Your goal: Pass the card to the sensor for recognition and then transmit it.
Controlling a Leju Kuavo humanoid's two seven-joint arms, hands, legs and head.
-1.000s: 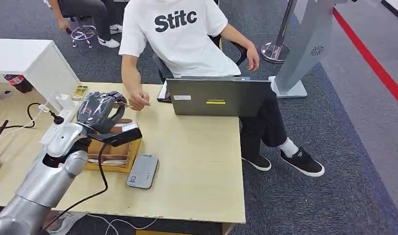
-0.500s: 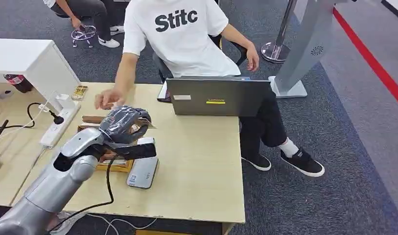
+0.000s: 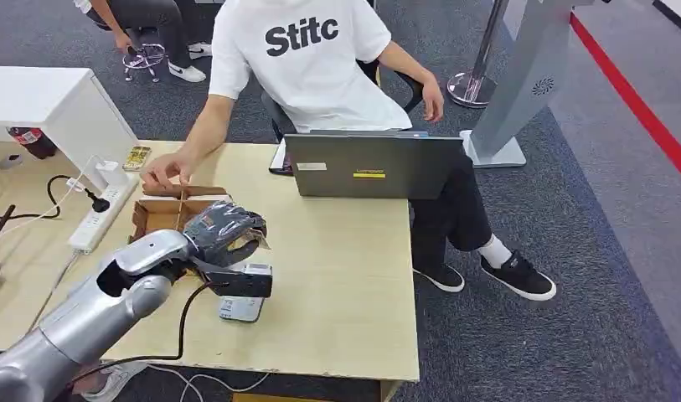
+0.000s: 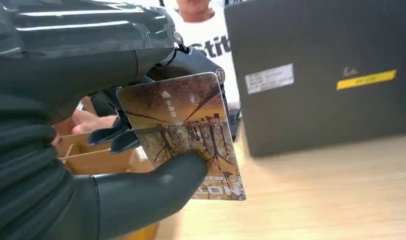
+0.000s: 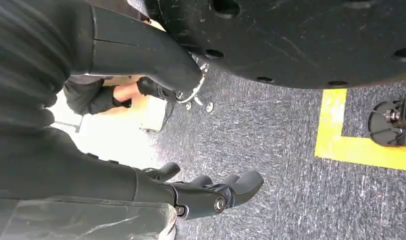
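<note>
— One card (image 4: 183, 132) sits pinched in our left hand (image 3: 224, 232), thumb (image 4: 156, 192) pressed on its face. Where are we holding it?

— Above the grey sensor (image 3: 243, 293) on the table (image 3: 345, 285), beside the wooden box (image 3: 161, 215) that a person's hand (image 3: 162, 172) touches.

— And our right hand (image 5: 210, 192)?

— Hanging over the carpet (image 5: 290, 165), fingers extended, gripping nothing.

— Behind the card we see a laptop (image 3: 374, 166).

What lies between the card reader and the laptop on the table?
In the head view, only bare tabletop lies between the card reader and the laptop; the left hand, holding the card, hovers above the reader.
</note>
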